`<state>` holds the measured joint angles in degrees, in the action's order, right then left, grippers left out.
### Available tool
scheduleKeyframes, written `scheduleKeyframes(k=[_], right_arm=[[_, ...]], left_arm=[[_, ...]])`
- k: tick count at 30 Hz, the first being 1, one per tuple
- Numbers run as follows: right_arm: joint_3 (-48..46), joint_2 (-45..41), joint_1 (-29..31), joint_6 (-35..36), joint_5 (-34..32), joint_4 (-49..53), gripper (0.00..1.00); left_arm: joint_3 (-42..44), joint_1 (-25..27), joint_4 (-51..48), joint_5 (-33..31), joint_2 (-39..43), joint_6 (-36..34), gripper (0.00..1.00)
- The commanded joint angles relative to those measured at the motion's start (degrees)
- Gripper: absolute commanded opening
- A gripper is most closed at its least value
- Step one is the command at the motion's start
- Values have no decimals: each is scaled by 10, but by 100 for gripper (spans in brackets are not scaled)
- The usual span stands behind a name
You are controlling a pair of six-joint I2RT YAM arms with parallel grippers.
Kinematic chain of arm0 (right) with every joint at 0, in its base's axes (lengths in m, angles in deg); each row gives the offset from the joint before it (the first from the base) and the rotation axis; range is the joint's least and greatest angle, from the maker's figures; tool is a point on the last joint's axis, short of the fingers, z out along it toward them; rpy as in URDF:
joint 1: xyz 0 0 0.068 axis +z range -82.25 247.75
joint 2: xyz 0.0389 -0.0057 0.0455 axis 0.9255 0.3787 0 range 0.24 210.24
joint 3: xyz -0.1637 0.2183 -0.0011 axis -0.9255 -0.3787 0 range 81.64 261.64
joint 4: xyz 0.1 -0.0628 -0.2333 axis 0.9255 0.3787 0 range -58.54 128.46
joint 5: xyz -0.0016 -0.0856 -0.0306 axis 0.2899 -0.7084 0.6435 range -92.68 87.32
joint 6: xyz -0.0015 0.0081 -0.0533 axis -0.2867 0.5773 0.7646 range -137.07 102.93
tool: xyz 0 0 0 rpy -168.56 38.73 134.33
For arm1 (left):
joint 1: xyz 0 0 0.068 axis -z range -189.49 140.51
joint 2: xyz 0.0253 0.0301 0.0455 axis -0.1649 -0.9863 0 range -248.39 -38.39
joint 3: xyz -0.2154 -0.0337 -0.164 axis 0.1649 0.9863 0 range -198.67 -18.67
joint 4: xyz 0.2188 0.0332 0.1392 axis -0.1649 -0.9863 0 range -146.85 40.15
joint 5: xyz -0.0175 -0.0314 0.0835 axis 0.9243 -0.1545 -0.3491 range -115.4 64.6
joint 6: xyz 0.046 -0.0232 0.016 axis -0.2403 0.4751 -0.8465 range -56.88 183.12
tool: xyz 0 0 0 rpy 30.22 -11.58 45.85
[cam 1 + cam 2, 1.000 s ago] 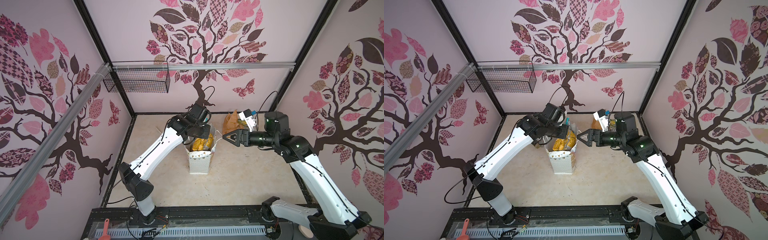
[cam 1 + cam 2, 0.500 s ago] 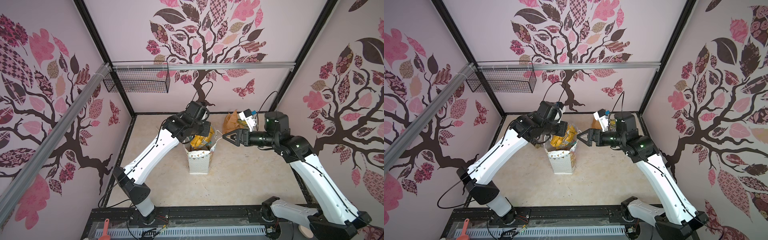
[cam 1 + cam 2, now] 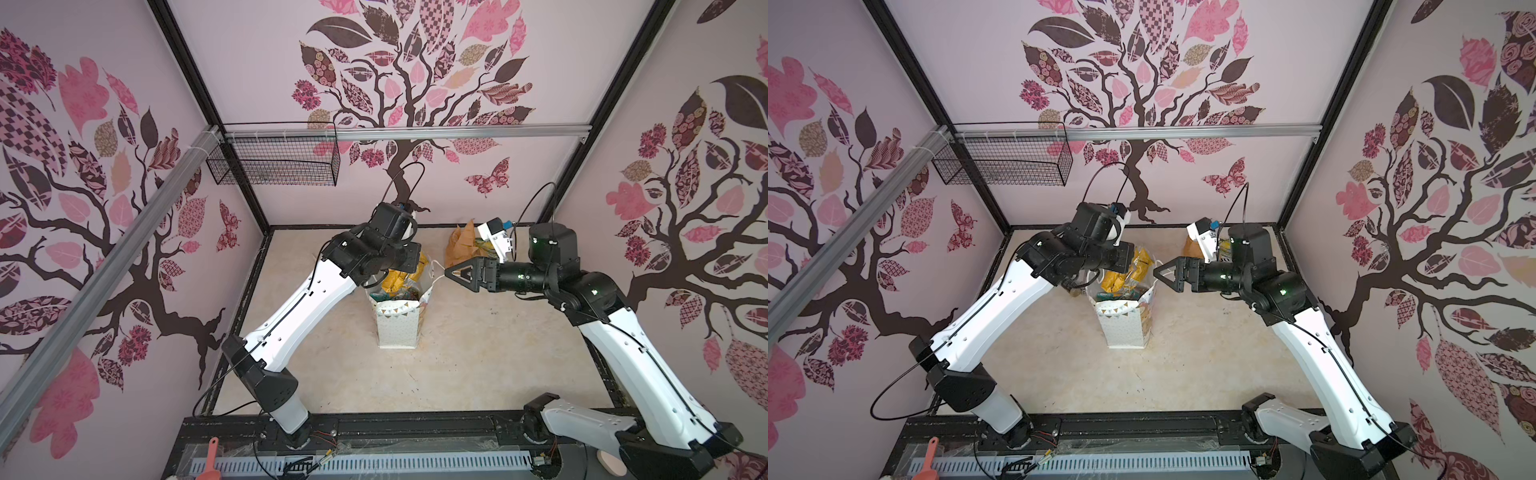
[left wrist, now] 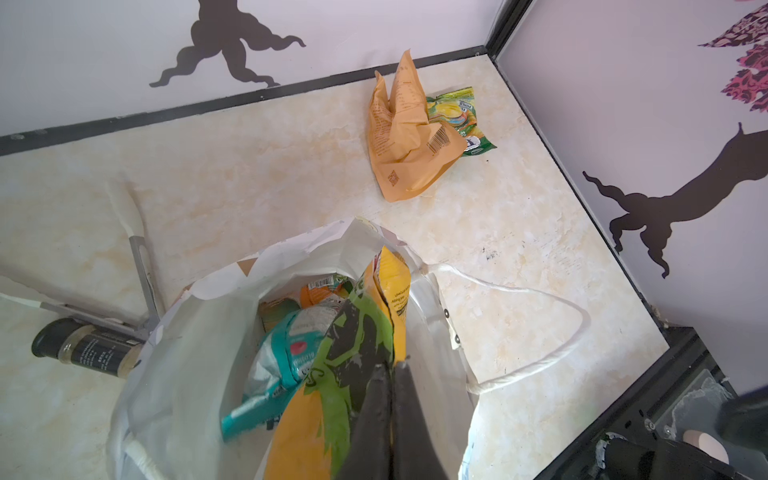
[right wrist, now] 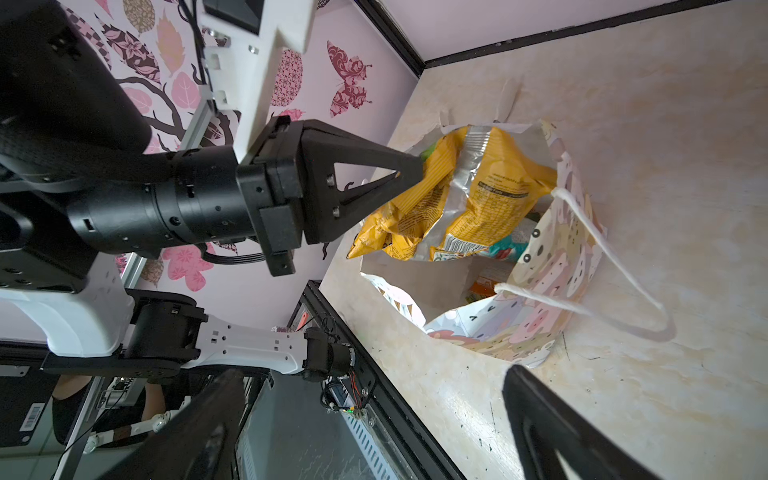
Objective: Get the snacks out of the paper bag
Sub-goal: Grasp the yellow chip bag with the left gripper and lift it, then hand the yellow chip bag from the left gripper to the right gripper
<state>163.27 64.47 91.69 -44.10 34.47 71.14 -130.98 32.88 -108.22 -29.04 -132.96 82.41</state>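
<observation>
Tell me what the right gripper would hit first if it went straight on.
Probably the white cord handle of the paper bag, then the yellow snack packet in the left gripper; depth unclear.

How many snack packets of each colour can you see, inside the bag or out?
Yellow packet, at the bag mouth: 1
Teal packet, in the bag: 1
Orange packet, in the bag: 1
Green-and-yellow packet, on the table: 1
Total: 4 in view

Pale marbled table (image 3: pixel 478 353). Bears the bag (image 3: pixel 397 328) upright mid-surface, a dark bottle (image 4: pixel 83 347) on its side just beside it, and tan paper (image 4: pixel 407 141) overlapping a green packet (image 4: pixel 461 120) near the back corner.
</observation>
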Motion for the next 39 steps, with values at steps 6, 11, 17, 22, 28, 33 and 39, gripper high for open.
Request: scheduleKeyframes(k=[6, 11, 17, 22, 28, 33, 39], right_arm=[[2, -39, 2, -14, -86, -56, 100], [-14, -55, 2, -32, -115, -93, 100], [-51, -72, 2, -61, -115, -153, 100], [-110, -84, 2, -97, -50, -263, 100], [-203, -109, 2, -114, -3, -461, 100], [-230, -96, 2, -113, 4, -516, 100], [-243, -64, 3, -157, 38, -617, 100]], left_arm=[[-60, 9, 38, -2, 36, -17, 0], [-80, 18, 52, 1, 56, -16, 0], [-111, 32, 56, 20, 71, -9, 0], [-133, 46, 61, 37, 75, 2, 0], [-160, 54, 63, 63, 72, 20, 0], [-171, 54, 64, 65, 68, 24, 0], [-176, 57, 70, 69, 63, 29, 0]])
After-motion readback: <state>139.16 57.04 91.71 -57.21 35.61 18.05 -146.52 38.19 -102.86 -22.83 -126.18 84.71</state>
